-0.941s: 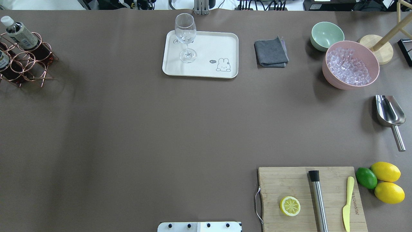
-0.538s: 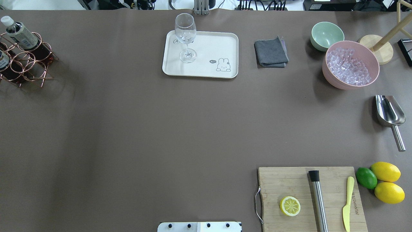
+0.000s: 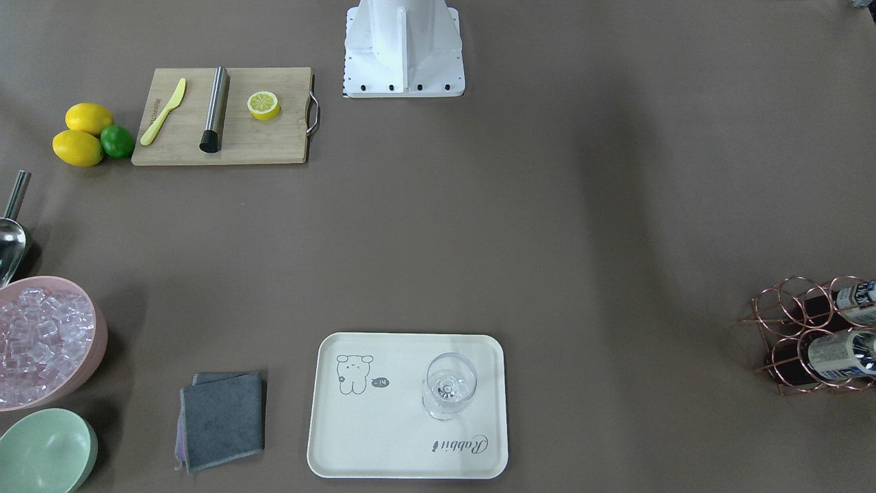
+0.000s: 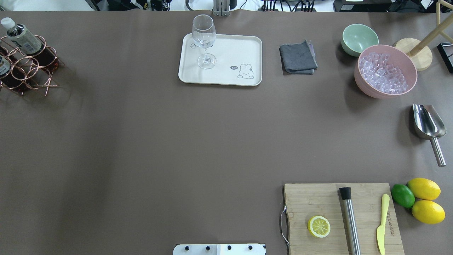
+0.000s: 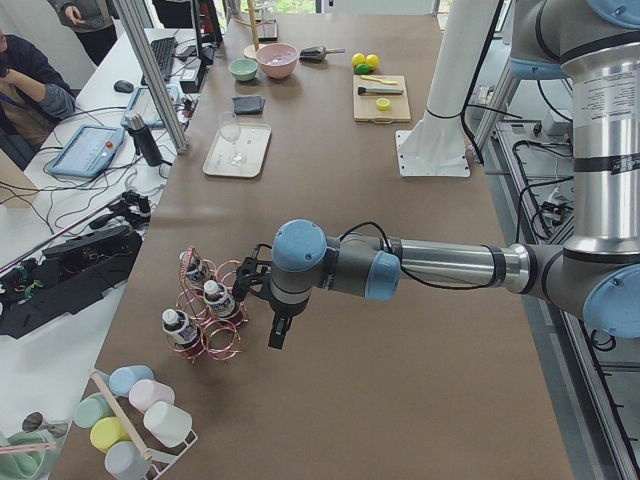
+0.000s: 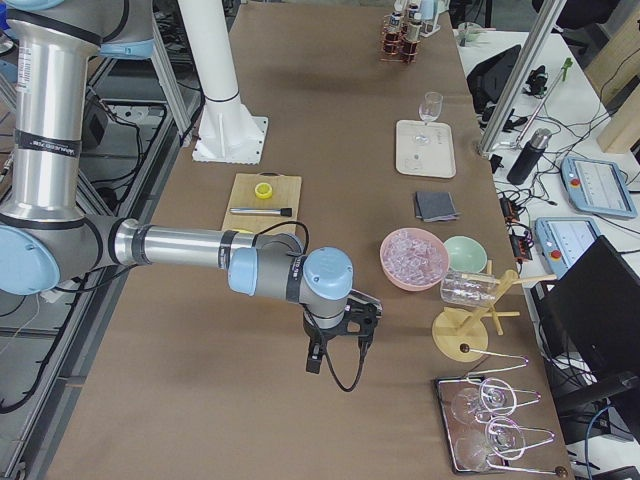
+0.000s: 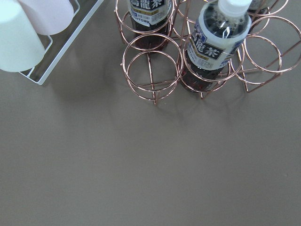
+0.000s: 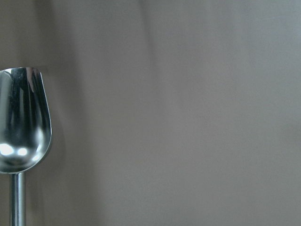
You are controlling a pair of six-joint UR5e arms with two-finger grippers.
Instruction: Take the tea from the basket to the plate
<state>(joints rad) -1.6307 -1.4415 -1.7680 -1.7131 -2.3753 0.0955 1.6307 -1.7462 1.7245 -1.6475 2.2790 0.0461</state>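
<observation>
The basket is a copper wire carrier at the table's far left; it also shows in the front view and the left wrist view. The tea, a dark-labelled bottle, stands in a ring, its cap out of frame; it also shows in the front view. A pale-labelled bottle stands beside it. The plate lies far centre. My left gripper hovers just beside the basket; it is open. My right gripper hangs over the table's right end; it is open.
A wine glass stands on the plate. A grey cloth, mint bowl, pink ice bowl and steel scoop are at the right. A cutting board is at front right. A white cup rack is by the basket.
</observation>
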